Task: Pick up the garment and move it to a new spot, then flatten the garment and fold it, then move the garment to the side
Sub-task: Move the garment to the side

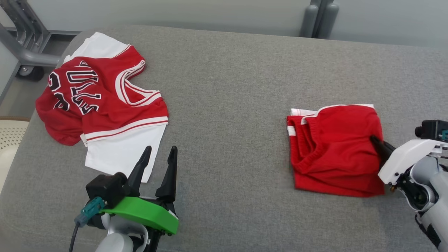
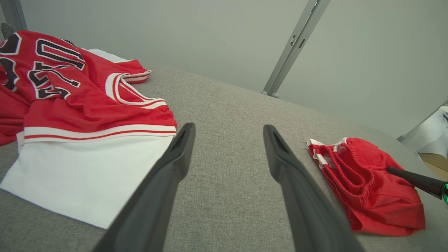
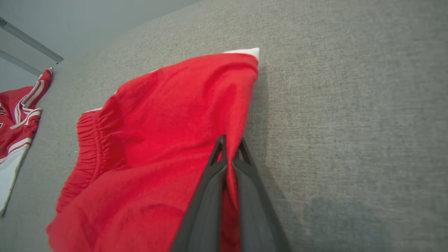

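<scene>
Head view, red shorts (image 1: 332,154): folded, lying flat near the right edge of the grey padded surface (image 1: 227,105).
Head view, right gripper (image 1: 373,139): fingers pinched together on the shorts' right edge, red cloth caught between them.
Head view, left gripper (image 1: 161,149): jaws spread wide, nothing in them, near the front edge on the left side.
Head view, white shirt (image 1: 119,154): flat, just beside the left gripper's tips.
Head view, red jersey (image 1: 94,101): crumpled on top of the white shirt, toward the back-left corner, well apart from the shorts.
Left wrist view, 2 fingers: wide apart, bare grey cloth between them, shorts off to the right.
Right wrist view, jaws: closed on a fold at the shorts' edge, elastic waistband to the left.
</scene>
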{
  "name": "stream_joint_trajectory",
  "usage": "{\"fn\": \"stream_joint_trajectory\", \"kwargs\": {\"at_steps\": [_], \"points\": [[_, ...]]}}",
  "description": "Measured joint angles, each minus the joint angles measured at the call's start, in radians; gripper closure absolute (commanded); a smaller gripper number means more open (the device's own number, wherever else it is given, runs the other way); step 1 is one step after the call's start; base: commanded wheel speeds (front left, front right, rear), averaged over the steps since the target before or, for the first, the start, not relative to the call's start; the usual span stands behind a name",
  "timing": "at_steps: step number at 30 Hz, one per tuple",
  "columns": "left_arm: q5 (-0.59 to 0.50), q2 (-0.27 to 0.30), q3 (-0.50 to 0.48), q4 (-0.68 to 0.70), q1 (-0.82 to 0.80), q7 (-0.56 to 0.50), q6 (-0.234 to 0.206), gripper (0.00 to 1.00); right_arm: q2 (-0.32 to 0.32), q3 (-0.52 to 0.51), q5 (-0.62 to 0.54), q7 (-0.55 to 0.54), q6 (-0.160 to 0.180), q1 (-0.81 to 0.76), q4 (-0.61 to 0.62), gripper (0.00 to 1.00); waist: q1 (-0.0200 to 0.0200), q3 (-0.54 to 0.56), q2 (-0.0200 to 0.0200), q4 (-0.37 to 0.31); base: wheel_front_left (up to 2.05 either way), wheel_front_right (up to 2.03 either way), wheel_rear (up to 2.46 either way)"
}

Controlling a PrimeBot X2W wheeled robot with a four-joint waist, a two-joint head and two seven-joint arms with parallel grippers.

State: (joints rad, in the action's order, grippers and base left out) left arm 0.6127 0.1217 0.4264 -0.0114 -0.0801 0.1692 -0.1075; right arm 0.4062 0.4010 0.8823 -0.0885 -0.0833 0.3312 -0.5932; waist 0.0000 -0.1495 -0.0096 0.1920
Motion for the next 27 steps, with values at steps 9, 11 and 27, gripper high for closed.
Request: {"fn": "stream_joint_trajectory", "kwargs": {"at_steps": [9,11,27], "points": [[-0.001,0.009,-0.004,0.03,0.001,0.0,-0.007,0.0,0.091,0.007,-0.074,0.008,0.007,0.042,-0.023,1.0,0.0,0.01,0.0,-0.051,0.0,0.0,0.0],[-0.003,0.017,-0.009,0.042,0.001,0.0,-0.008,0.0,0.115,0.01,-0.09,0.003,0.011,0.055,-0.03,1.0,0.0,0.008,0.0,-0.062,0.0,0.0,0.0],[-0.067,0.069,-0.03,0.155,-0.004,-0.056,-0.011,0.0,0.289,-0.002,-0.193,-0.051,0.069,0.23,-0.066,1.0,0.0001,-0.098,0.0,-0.093,0.0,0.0,0.0]]}}
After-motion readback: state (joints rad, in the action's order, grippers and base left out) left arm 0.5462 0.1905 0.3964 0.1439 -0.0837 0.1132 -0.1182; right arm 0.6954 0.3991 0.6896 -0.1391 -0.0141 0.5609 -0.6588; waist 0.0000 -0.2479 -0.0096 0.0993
